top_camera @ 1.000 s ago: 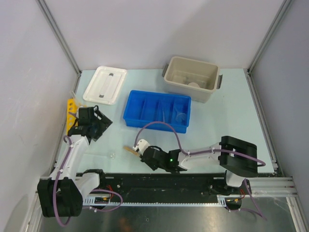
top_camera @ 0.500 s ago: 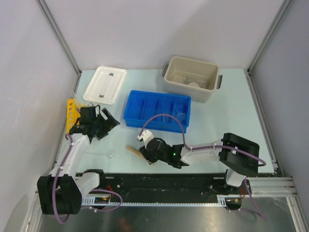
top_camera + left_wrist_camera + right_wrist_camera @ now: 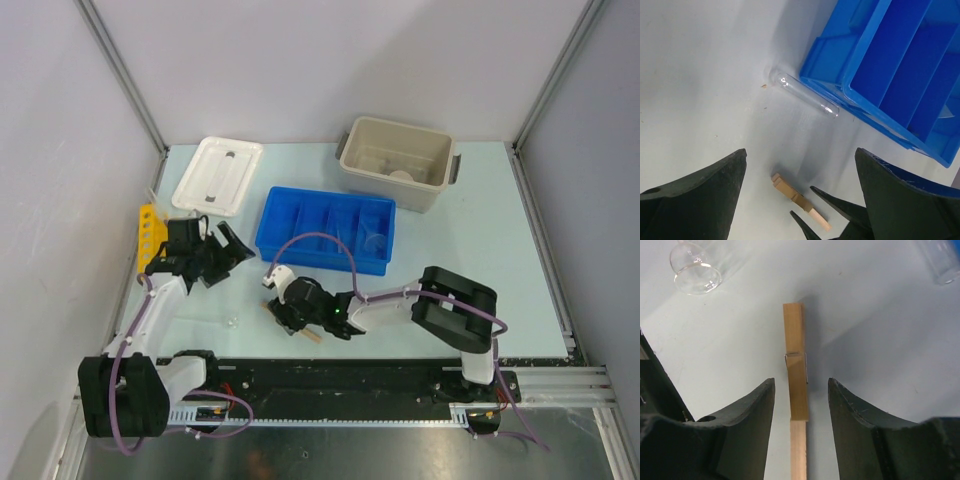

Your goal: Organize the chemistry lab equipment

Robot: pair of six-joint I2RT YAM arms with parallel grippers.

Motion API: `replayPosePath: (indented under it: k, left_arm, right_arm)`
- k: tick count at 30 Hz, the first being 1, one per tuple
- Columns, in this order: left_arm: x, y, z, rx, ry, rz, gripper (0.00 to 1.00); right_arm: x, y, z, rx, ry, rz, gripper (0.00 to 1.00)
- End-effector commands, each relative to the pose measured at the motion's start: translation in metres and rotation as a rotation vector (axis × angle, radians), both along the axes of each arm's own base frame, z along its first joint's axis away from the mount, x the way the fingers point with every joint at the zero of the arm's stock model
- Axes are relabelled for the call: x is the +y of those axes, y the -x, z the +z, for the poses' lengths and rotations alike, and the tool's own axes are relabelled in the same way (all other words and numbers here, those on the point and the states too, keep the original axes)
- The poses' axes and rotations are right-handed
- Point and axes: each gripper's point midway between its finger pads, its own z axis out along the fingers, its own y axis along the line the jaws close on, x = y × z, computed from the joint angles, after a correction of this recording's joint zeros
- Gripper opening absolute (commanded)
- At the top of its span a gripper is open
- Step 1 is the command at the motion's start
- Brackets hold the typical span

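Pickup in hand: right end effector (image 3: 801, 400), jaws apart, straddles the tan wooden stick (image 3: 796, 340) lying near the blue divided plastic tray (image 3: 827, 55); next, it should close squarely. Left end effector (image 3: 800, 170) gapes empty.

wooden stick (image 3: 797, 390): matt | glass tube (image 3: 807, 95): clear, glossy | blue tray (image 3: 830, 55): glossy plastic

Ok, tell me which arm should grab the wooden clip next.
Right. The right fingers stand open astride the wooden clip; the left fingers hover open farther off, toward the glass tube.
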Motion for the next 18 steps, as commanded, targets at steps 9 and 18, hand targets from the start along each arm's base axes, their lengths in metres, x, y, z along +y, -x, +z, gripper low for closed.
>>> replayPosePath:
  k: [9, 18]
  left_arm:
    - [-0.018, -0.004, 0.007, -0.044, 0.055, -0.115, 0.96]
    - [-0.065, 0.005, 0.038, -0.165, 0.19, -0.384, 0.95]
  right_arm:
    - [0.006, -0.006, -0.008, -0.11, 0.065, -0.094, 0.15]
    - [-0.036, -0.026, 0.062, -0.08, 0.036, -0.23, 0.0]
